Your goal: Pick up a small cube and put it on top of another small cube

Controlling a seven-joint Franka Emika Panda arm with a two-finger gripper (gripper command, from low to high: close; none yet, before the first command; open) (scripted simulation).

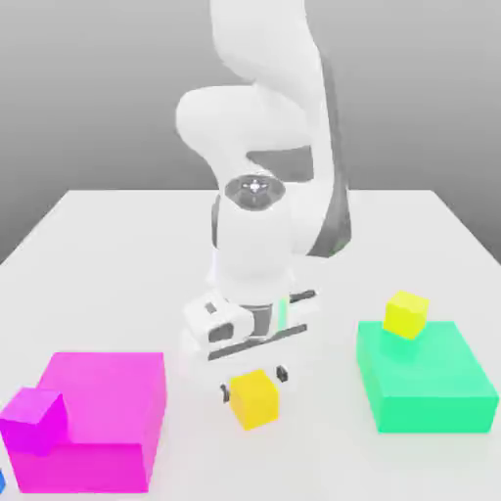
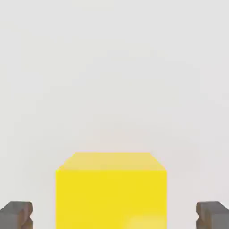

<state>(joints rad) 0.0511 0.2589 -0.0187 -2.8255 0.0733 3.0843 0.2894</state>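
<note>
Room: a plain grey backdrop, darker toward the table's far edge. Surface: a pale, near-white table (image 1: 294, 220), its far edge straight, its sides widening toward the camera in the exterior view.

Blocks: the magenta block (image 1: 110, 406) rests at the exterior view's left, the green block (image 1: 435, 382) at its right. Bare table lies between them and the golden cube, and a wide bare stretch runs behind both blocks to the far edge.

Small items: the small magenta cube (image 1: 34, 420) is at the magenta block's outer side; whether it touches cannot be told. The lemon-yellow cube (image 1: 406, 314) is at the green block's rear edge; its support cannot be confirmed. The golden cube (image 1: 253, 399) is low in the middle, between the fingertips of the gripper (image 1: 253, 388). A blue item (image 1: 1, 481) is cut off at the exterior view's left border.

Tool: fingers spread, one on each side of the golden cube, with a gap on both sides in the hand view.
</note>
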